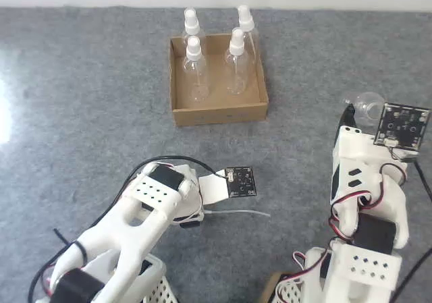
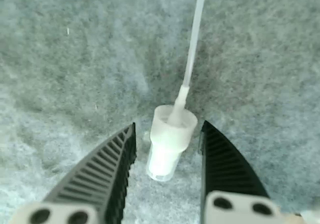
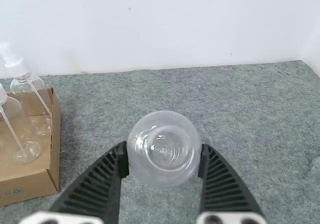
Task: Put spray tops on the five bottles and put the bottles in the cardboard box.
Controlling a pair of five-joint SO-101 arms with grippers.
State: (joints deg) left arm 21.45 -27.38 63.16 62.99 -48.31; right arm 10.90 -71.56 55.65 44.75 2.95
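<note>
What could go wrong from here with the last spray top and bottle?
The spray top lies on its side between the open left jaws; closing on the round cap may make it roll or slip out. Its tube may miss the narrow mouth of the bottle in the right jaws.

Grey felt-like table cover (image 1: 81,100); plain white wall (image 3: 165,24) behind table edge.

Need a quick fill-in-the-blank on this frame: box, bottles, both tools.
1. The cardboard box holds ____ capped bottles.
2. The right tool is shut on the one bottle that lacks a ____.
3. The left tool is ____, straddling a loose spray top lying on the mat.

Missing words: four; spray top; open.
</note>
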